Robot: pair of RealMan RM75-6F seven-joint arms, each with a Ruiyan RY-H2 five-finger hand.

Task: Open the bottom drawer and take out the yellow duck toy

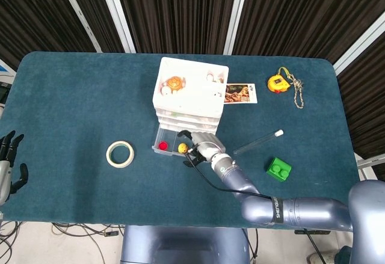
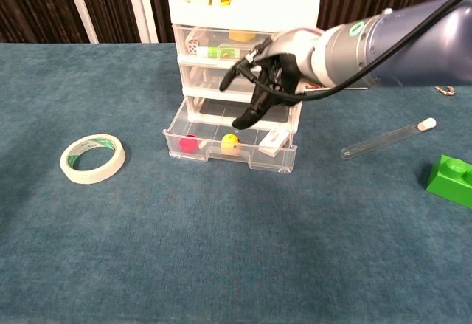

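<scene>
The white drawer unit (image 1: 191, 93) (image 2: 243, 43) stands mid-table. Its clear bottom drawer (image 1: 161, 148) (image 2: 228, 159) is pulled out toward me. Inside lie the yellow duck toy (image 1: 181, 148) (image 2: 230, 143), a red piece (image 1: 163, 145) (image 2: 189, 144) to its left, and a white piece (image 2: 271, 141) to its right. My right hand (image 1: 197, 148) (image 2: 265, 88) hovers above the drawer in front of the upper drawers, fingers apart, holding nothing, clear of the duck. At the table's left edge my left hand (image 1: 8, 163) is open, fingers spread.
A tape roll (image 1: 120, 154) (image 2: 92, 158) lies left of the drawer. To the right are a test tube (image 1: 257, 141) (image 2: 385, 138) and a green brick (image 1: 279, 169) (image 2: 453, 180). A picture card (image 1: 240, 93) and yellow tape measure (image 1: 278, 83) sit behind. A turtle toy (image 1: 174, 84) tops the unit.
</scene>
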